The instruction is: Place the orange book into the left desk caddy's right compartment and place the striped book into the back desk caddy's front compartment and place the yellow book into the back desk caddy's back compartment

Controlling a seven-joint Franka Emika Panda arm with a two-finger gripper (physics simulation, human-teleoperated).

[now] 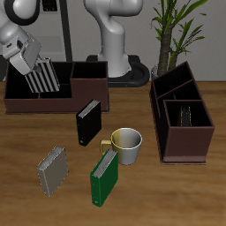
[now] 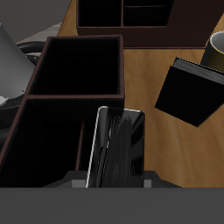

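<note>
Tool (image 1: 35, 69) fingers apparently clamp the striped book (image 2: 120, 149) above the back desk caddy (image 1: 26, 99).

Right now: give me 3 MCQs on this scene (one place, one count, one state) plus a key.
1. Where is the striped book?
A) flat beside a mug
B) held at the back desk caddy
C) under a plant

2. How many books are on the table outside the caddies?
A) one
B) three
C) five

3. What is the gripper doing?
A) open, empty
B) shut on the striped book
C) out of view

Key:
1. B, it hangs over that caddy.
2. B, black book, green book, grey book.
3. B, the fingers clamp it.
</note>
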